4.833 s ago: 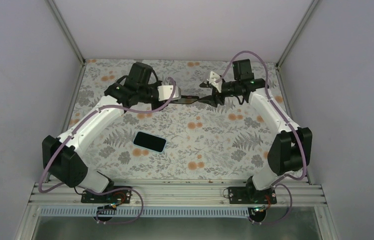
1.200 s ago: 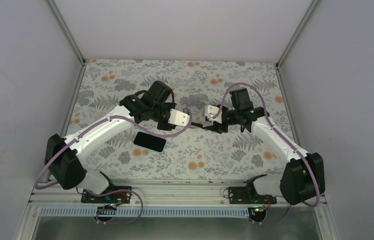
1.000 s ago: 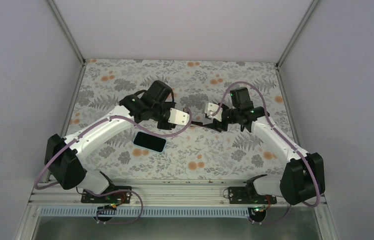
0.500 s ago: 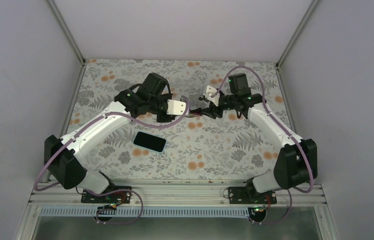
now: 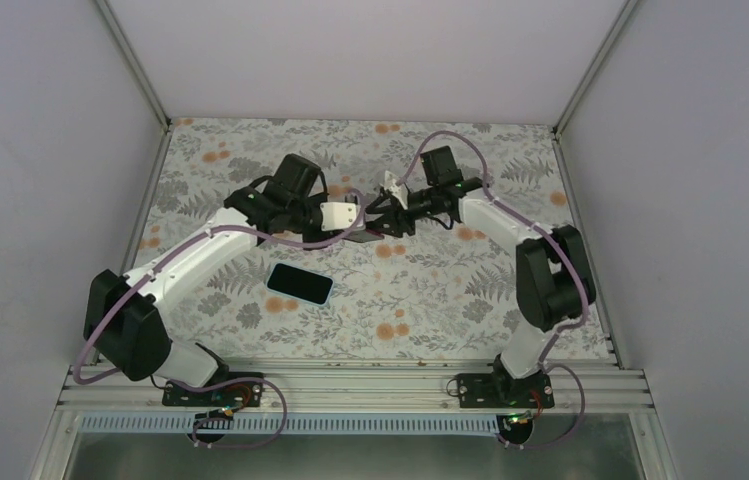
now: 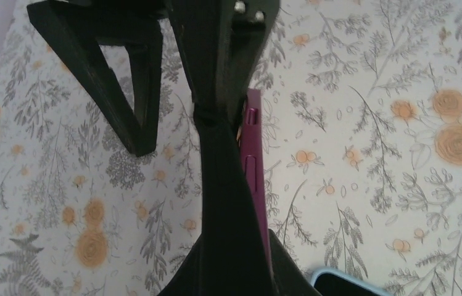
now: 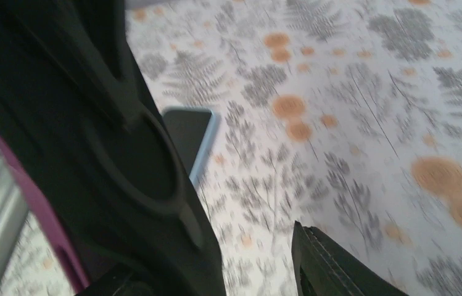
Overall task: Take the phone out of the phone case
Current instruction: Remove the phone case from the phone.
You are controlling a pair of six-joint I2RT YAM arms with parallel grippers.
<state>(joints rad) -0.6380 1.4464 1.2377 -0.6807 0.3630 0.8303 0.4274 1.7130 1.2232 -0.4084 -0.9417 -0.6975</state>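
Case aloft at the claws; phone already out, flat on the cloth (image 5: 450, 290).

Phone (image 5: 300, 284) lay near-side and left of the left claw (image 5: 363, 222), well apart, unmoved through the last seconds. Both claws had risen and swung far-left since a second back, carrying the case away from the phone. Left claw: fingers nearly shut, with the magenta case (image 6: 253, 166) edge-on between them. Right claw (image 5: 390, 210), just right of it: part open, phone seen through the gap, case again beside one finger. The left claw bore the case. Judged: extraction done, and only the case was left to set down. Likely hindrance: the claws crowding each other.
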